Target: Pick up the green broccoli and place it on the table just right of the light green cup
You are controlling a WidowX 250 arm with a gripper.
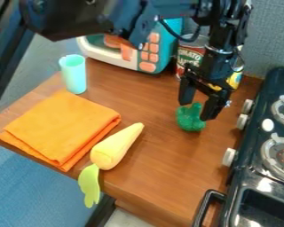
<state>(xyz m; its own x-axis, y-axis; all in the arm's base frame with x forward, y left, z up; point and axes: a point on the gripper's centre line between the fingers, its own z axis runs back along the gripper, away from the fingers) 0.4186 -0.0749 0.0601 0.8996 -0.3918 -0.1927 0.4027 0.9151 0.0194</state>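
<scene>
The black gripper (196,110) hangs down at right of centre in the camera view, its two fingers spread apart. Just below and between the fingertips is a small green toy (191,120), perhaps broccoli; whether the fingers touch it I cannot tell. To the lower left lies a pale yellow toy vegetable (116,147) with light green leaves (90,185) that hang over the table's front edge. A folded orange cloth (62,126) lies at the left, with a mint-green cup (74,74) upright behind it.
Behind the gripper stand a tomato can (190,55) and a yellow item (234,79). A toy microwave (128,52) is at the back of the wooden table (159,165). The dark toy stove (260,153), with knobs and a handle, borders the right side.
</scene>
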